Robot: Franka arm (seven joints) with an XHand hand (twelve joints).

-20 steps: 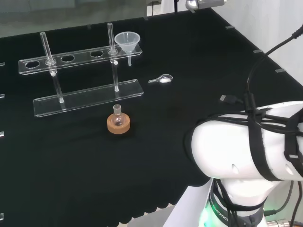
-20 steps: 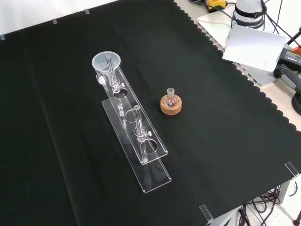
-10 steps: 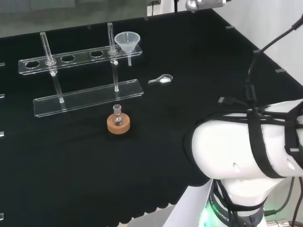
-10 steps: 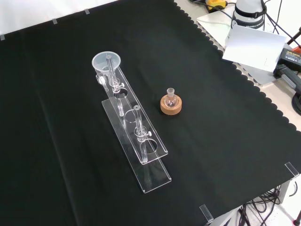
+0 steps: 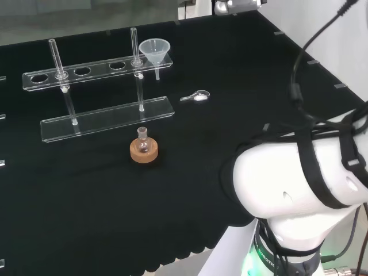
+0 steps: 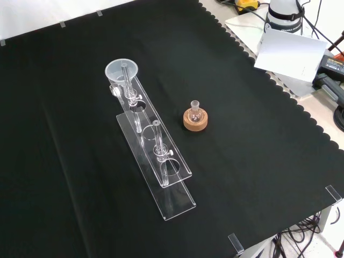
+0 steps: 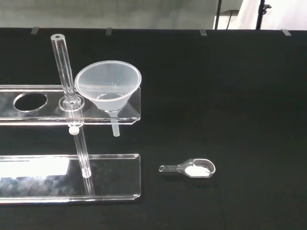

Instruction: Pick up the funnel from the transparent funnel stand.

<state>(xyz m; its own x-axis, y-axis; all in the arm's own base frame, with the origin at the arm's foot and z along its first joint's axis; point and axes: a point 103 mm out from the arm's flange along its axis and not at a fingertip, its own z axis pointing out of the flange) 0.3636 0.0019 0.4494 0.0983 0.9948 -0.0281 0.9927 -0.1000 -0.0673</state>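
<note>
The funnel (image 7: 108, 90) sits upright in the end hole of the clear stand (image 7: 57, 176), upper left of the wrist view, its spout hanging through the top shelf. A post (image 7: 71, 96) rises just beside its rim, so a reach from that side could knock the light stand over. A small scoop (image 7: 189, 168) lies lower right, apart. Whether the hand is open or closed, I cannot tell.

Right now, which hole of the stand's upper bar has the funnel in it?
The end hole, at the right in the head view, holds the funnel. The other holes of the stand beyond the post are open.
</note>
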